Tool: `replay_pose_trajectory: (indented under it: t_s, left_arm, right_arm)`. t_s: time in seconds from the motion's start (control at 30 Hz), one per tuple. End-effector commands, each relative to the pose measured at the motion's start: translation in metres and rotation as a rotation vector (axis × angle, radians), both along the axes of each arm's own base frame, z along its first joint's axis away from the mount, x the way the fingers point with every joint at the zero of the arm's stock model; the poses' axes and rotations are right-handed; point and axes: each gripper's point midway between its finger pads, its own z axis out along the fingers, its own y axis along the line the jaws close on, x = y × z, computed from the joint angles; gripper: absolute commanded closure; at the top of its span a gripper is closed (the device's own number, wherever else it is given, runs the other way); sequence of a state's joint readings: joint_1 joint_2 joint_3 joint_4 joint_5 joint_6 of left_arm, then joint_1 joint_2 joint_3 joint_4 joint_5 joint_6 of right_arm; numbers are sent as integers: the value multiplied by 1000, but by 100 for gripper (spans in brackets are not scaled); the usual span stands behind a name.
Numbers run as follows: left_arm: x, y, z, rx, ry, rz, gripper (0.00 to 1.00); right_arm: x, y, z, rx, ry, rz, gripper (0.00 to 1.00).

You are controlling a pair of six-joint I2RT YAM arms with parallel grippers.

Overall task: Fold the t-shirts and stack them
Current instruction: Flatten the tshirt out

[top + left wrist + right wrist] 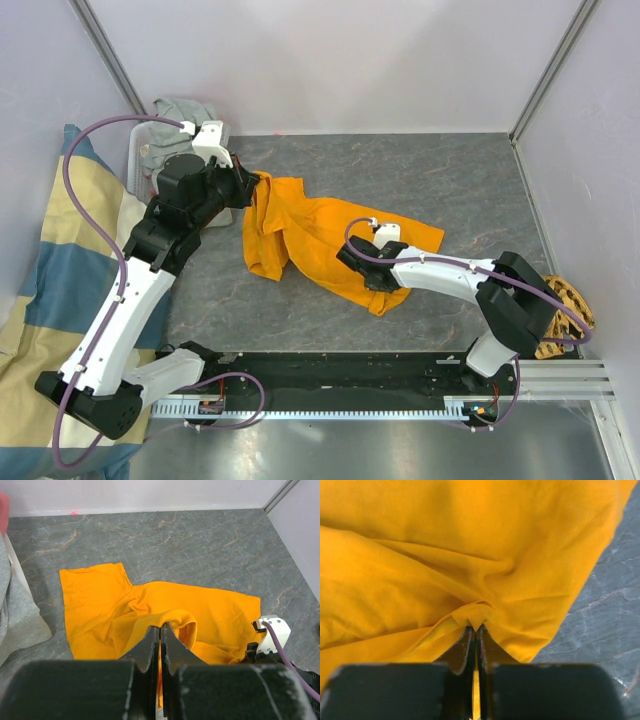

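The orange t-shirt (pixel 310 235) lies crumpled across the middle of the grey table. My left gripper (pixel 255 182) is shut on its far-left edge, pinching a raised fold (pixel 172 617). My right gripper (pixel 352 252) is shut on a pinch of the same orange shirt (pixel 477 615) near its front right part. The light grey t-shirt (pixel 180 112) sits bunched in a white bin at the back left; it also shows at the left edge of the left wrist view (pixel 15 615).
A white bin (pixel 140 160) stands at the back left. A large cream-and-blue cloth (pixel 60 270) hangs off the left side. A tan woven disc (pixel 565 310) lies at the right edge. White walls enclose the table.
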State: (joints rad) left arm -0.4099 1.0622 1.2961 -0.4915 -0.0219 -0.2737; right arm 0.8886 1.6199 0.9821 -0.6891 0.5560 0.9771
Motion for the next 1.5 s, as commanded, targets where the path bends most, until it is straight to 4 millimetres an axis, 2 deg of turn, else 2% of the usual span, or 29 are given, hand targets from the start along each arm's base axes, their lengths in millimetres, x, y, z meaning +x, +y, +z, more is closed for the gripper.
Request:
replay_pose_trajectory:
  t_s: [0.0, 0.07, 0.17, 0.2, 0.27, 0.3, 0.37, 0.4, 0.43, 0.47, 0.57, 0.63, 0.67, 0.73, 0.77, 0.87, 1.0, 1.03, 1.1, 1.13, 1.2, 1.23, 1.33, 1.47]
  left_arm:
    - [-2, 4, 19, -31, -60, 5, 98]
    - [-1, 9, 25, -18, -74, 22, 98]
    - [0, 17, 42, -4, -107, 38, 98]
    - [-1, 20, 56, -7, -135, 46, 98]
    - [-1, 26, 65, 16, -151, 61, 98]
    - [-3, 29, 82, 19, -187, 69, 98]
    - [-5, 36, 96, 27, -212, 91, 98]
    - [-11, 39, 111, 30, -240, 96, 98]
    - [-14, 42, 119, 28, -255, 104, 98]
    - [-18, 46, 127, 28, -271, 115, 98]
    - [-34, 55, 151, 17, -316, 136, 98]
    - [-43, 61, 157, 10, -326, 148, 98]
    - [-46, 63, 160, 6, -332, 153, 98]
    - [-54, 66, 162, -2, -335, 157, 98]
    - [-56, 67, 162, -7, -332, 159, 98]
    - [-61, 68, 157, -10, -315, 156, 98]
    - [-66, 69, 153, -16, -303, 157, 98]
    - [-66, 69, 151, -15, -299, 157, 98]
    - [-66, 68, 148, -19, -290, 152, 98]
    - [-65, 66, 145, -19, -282, 145, 98]
    - [-63, 63, 139, -24, -263, 136, 98]
    - [-63, 61, 137, -27, -258, 129, 98]
    - [-60, 58, 126, -31, -228, 123, 98]
    - [-54, 56, 109, -22, -192, 124, 98]
  right_arm:
    - [9, -11, 24, -58, -72, -20, 100]
    - [10, -22, 42, -88, -103, -20, 100]
    - [21, -35, 86, -134, -193, -12, 100]
    - [29, -33, 105, -134, -227, 10, 100]
    - [36, -41, 137, -124, -294, 7, 100]
    - [41, -41, 165, -81, -348, -3, 100]
    - [49, -44, 204, -53, -417, 6, 100]
    - [49, -47, 224, -25, -456, 11, 100]
    - [48, -46, 237, -32, -469, 65, 100]
    - [51, -40, 260, 7, -514, 99, 100]
    - [42, -33, 307, 87, -580, 226, 100]
    - [33, -26, 324, 129, -595, 333, 97]
    - [22, -9, 334, 212, -581, 435, 97]
    - [9, 3, 339, 267, -547, 531, 98]
    - [-5, 19, 337, 343, -504, 621, 99]
    - [-35, 38, 330, 477, -419, 742, 100]
    - [-74, 46, 322, 609, -330, 856, 99]
    - [-80, 47, 310, 615, -288, 876, 98]
    - [-102, 52, 302, 674, -218, 954, 97]
    - [-110, 56, 286, 691, -155, 986, 97]
    - [-121, 62, 271, 721, -88, 1043, 100]
    - [-129, 68, 257, 750, -30, 1083, 100]
    - [-140, 78, 227, 787, 67, 1159, 100]
    - [-140, 95, 182, 798, 221, 1201, 100]
